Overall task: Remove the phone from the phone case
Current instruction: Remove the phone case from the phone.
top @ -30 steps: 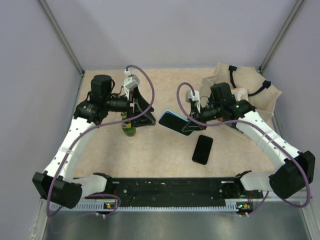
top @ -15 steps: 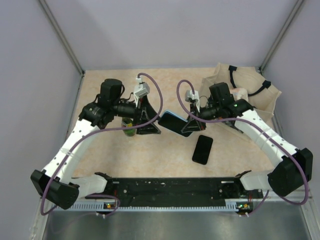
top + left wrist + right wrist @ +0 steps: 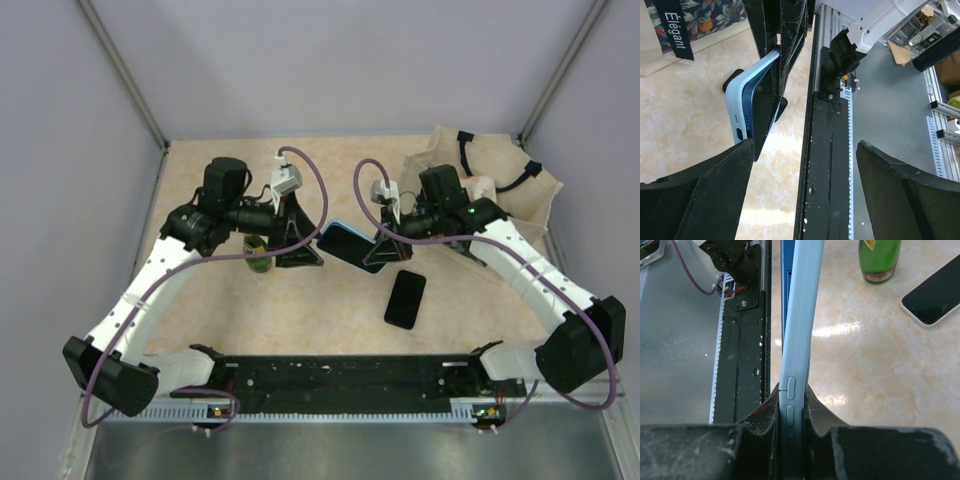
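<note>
The phone case (image 3: 738,107), light blue, is held clear of the surface (image 3: 300,310) in the middle of the scene, between the two arms. The dark phone (image 3: 761,114) is still seated in it. How firmly it sits I cannot tell, though in the left wrist view its face seems to stand a little off the shell along one side.

The case's long axis runs roughly left to right, and it is turned on its edge. Its right end is clenched in the right pincer (image 3: 792,392), whose fingers press the two broad faces. Its free end points left, straight at the left pincer (image 3: 805,142).

The left pincer is released, with one finger toward the far side and the other toward the near side, so the gap spans the case's thickness. The case lies just ahead of that gap and off-centre, close to the far finger. I judge the left pincer needs a small shift toward the far side before it closes.

The left arm reaches up from its base with its wrist turned right. The right arm mirrors it, with its wrist turned left. A loose black phone (image 3: 405,298) lies on the surface, nearer than the right pincer.
</note>
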You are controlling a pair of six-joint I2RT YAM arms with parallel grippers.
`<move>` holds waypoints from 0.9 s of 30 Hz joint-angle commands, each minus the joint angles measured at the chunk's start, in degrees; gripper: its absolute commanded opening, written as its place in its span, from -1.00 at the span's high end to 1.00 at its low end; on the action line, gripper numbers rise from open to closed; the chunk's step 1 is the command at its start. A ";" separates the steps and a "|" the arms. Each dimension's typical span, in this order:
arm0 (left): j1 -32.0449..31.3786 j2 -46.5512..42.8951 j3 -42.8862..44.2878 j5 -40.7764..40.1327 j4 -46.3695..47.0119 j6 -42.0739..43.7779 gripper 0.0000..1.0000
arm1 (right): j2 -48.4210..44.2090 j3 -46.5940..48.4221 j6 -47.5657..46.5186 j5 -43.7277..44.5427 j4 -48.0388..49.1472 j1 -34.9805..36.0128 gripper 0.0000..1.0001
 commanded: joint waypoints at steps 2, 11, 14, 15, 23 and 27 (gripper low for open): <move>-1.15 0.79 -0.21 -1.35 0.56 1.90 -0.75 | -0.40 2.39 0.19 -4.90 3.49 -0.37 1.00; -3.97 2.20 -0.30 -4.42 1.18 2.96 -0.74 | -0.75 2.65 0.63 -6.48 3.67 -0.37 1.00; -4.67 2.64 -0.74 -5.91 2.41 2.96 -0.74 | -0.93 2.74 0.72 -7.44 3.76 -0.37 1.00; -4.85 2.73 -0.92 -6.36 3.02 2.79 -0.74 | -0.93 2.74 0.89 -7.71 3.84 -0.37 1.00; -6.52 4.83 -1.62 -10.22 6.36 1.64 -0.73 | -1.37 2.57 1.77 -9.99 4.55 -0.29 1.00; -7.04 6.24 -1.53 -10.66 7.51 1.11 -0.72 | -1.63 2.57 1.77 -10.52 4.64 -0.37 1.00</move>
